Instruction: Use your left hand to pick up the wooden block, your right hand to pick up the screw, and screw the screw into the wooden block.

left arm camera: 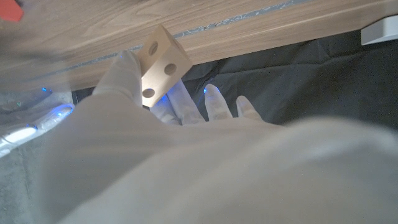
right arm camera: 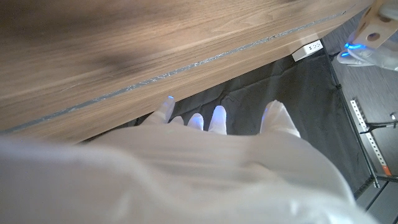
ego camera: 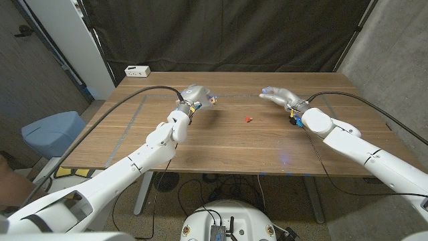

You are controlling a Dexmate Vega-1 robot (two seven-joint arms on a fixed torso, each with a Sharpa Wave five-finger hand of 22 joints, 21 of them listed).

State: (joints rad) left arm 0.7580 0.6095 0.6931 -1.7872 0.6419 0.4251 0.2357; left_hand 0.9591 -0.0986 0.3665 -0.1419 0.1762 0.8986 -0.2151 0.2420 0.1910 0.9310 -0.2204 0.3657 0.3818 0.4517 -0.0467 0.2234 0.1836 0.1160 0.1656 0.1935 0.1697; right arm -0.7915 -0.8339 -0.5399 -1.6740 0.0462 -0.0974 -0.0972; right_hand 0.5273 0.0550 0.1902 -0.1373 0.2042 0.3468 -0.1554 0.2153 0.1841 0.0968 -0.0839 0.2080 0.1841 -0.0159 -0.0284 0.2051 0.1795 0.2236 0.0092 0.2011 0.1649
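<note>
**Block up, screw on the table**

While the left hand hangs above the wooden table just left of its middle, its fingers pinch the pale wooden block, whose drilled holes show in the left wrist view. Right of it, between the two hands, the small red screw lies alone on the boards. Farther right, the right hand hovers with fingers spread apart, holding nothing.
</note>
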